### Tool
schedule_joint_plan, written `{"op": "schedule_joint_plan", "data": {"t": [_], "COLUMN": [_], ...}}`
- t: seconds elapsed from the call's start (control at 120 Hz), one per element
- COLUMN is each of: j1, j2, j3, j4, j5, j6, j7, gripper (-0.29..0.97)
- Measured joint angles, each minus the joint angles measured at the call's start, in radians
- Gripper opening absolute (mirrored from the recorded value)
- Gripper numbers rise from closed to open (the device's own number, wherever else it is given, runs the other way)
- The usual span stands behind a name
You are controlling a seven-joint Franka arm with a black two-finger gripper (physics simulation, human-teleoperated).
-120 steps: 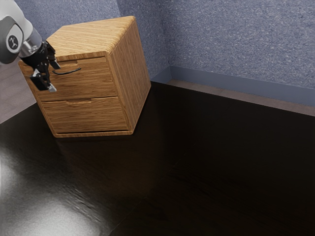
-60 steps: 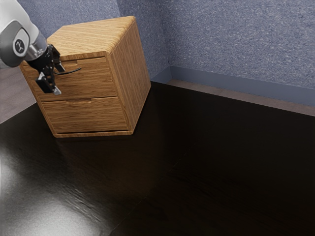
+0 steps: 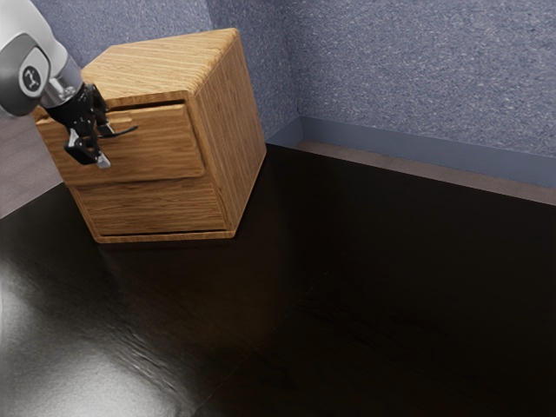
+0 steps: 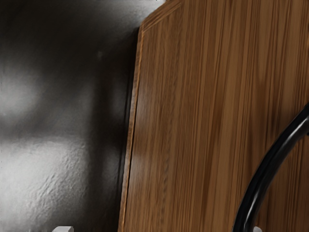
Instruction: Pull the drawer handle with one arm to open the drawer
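Note:
A wooden cabinet [image 3: 228, 104] stands at the table's back, on the exterior view's left. Its top drawer [image 3: 152, 149] juts a little way out of the cabinet face. A thin black handle [image 3: 120, 132] curves across the drawer front. My black gripper [image 3: 89, 153] is at the handle's left end, its fingers standing apart with the handle hooked between them, so it is open. In the wrist view the handle [image 4: 270, 179] arcs close under my hand over the drawer front [image 4: 203, 121], beside one pale fingertip [image 4: 256, 229].
The lower drawer [image 3: 152, 204] sits flush in the cabinet. The glossy black table [image 3: 347, 295] stretches wide to the exterior view's right and front. Blue walls [image 3: 417, 61] close off the back.
The top drawer has slid out of the cabinet a little, and my gripper has moved with the handle toward the front.

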Motion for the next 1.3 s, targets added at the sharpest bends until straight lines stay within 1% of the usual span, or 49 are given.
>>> {"op": "schedule_joint_plan", "data": {"t": [0.3, 0.417, 0.55, 0.725, 1.3], "j1": [-0.003, -0.006, -0.007, -0.013, -0.03], "j2": [-0.031, -0.045, -0.051, -0.135, -0.337], "j3": [0.001, 0.002, 0.002, 0.002, 0.001], "j4": [0.0, 0.0, -0.002, -0.075, -0.3], "j5": [-0.001, 0.0, 0.0, 0.001, 0.012], "j6": [-0.076, -0.105, -0.135, -0.155, -0.133], "j7": [-0.002, -0.003, -0.002, -0.002, -0.008], "gripper": [0.06, -0.02, -0.06, -0.09, -0.11]}}
